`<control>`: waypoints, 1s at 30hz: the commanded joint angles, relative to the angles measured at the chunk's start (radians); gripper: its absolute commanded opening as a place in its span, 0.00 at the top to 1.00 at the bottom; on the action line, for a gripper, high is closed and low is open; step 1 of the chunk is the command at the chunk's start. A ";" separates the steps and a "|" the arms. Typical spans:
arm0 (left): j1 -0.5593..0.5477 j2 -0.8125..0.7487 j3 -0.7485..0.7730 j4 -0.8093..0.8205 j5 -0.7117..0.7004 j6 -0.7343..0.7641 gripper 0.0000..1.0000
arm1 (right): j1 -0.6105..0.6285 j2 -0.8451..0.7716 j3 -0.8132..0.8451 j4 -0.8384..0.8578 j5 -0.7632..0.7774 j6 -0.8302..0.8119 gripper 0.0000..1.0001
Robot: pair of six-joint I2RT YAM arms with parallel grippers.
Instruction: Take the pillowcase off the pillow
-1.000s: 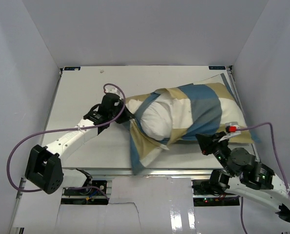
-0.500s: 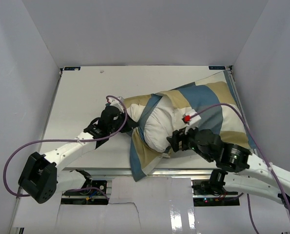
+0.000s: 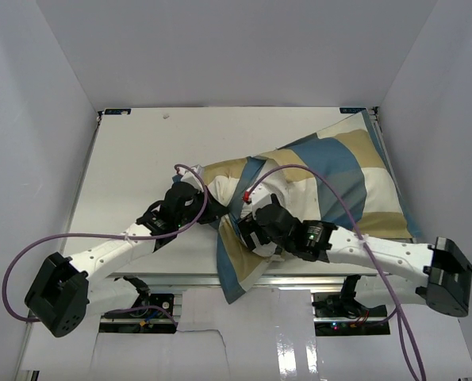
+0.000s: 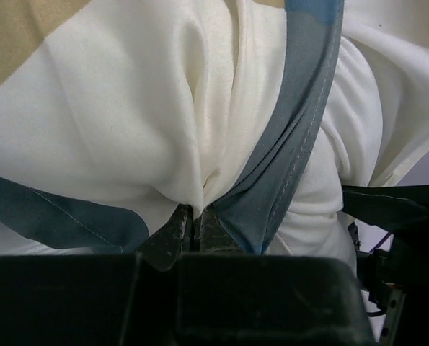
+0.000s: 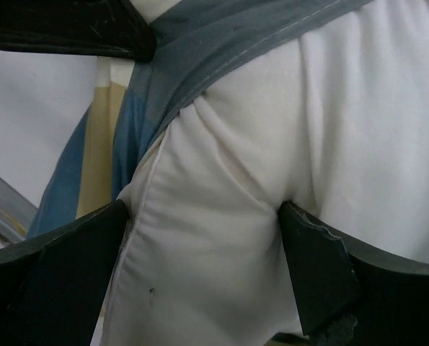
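Note:
The pillowcase (image 3: 339,175), in blue, tan and cream blocks, lies across the table's right half with its open end bunched near the middle. The white pillow (image 3: 269,189) bulges out of that opening. My left gripper (image 3: 212,210) is at the opening's left edge. In the left wrist view it (image 4: 195,220) is shut on a pinch of the pillowcase (image 4: 293,144), cream cloth and blue hem. My right gripper (image 3: 250,230) is open at the pillow's exposed end. Its wide jaws (image 5: 207,267) straddle the pillow (image 5: 214,252), with a finger (image 5: 70,267) touching each side.
The white table (image 3: 140,151) is boxed in by grey walls on three sides, with a metal rail (image 3: 180,278) along its near edge. Purple cables (image 3: 315,178) loop over both arms and the pillowcase. A loose flap of pillowcase (image 3: 232,270) hangs over the front edge.
The right arm swung left from the table's front right to the pillow's exposed end, and its jaws opened wide around it. The left gripper kept its hold and shifted slightly nearer.

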 commanded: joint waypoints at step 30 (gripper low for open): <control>0.251 -0.030 0.164 -0.316 -0.091 0.103 0.89 | -0.492 -0.429 -0.279 0.066 0.019 0.024 0.92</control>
